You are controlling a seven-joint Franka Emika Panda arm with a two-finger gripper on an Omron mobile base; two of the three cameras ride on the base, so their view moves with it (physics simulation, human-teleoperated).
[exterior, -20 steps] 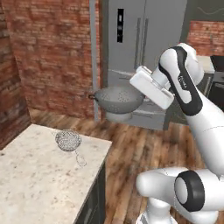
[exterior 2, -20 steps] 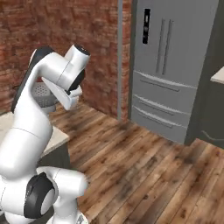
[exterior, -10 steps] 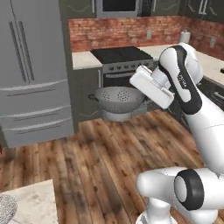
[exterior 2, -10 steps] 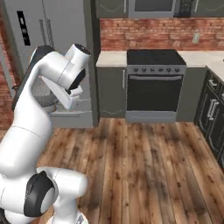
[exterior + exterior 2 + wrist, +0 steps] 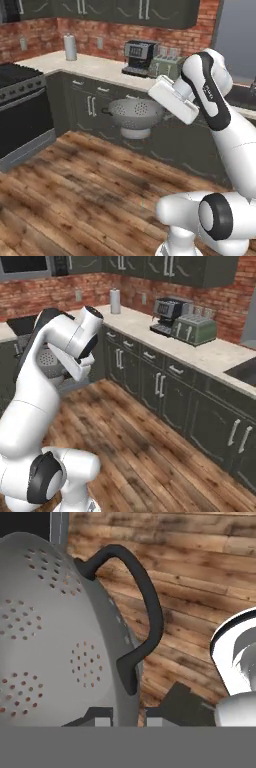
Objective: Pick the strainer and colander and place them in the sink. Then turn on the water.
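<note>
The colander [image 5: 134, 114], a grey perforated bowl with dark side handles and a round foot, hangs in the air over the wooden floor in front of the dark cabinets. My gripper [image 5: 156, 101] is shut on its rim at the right side. In the hand view the colander wall [image 5: 45, 637] fills the left and its dark handle [image 5: 146, 612] arches beside my gripper [image 5: 125, 719]. A bit of the colander [image 5: 46, 359] shows behind my arm. The dark sink [image 5: 244, 371] lies in the counter at the far right. The strainer is out of view.
A long counter [image 5: 210, 353] over dark cabinets carries a coffee machine [image 5: 139, 56], a toaster [image 5: 195, 330] and a paper towel roll [image 5: 70, 47]. A black stove [image 5: 20, 115] stands at the left. Open wooden floor [image 5: 75, 195] lies before the cabinets.
The whole picture has swung: the camera moved with the base from the fridge and stove round to the counter with the sink. The colander stays in my shut gripper.
</note>
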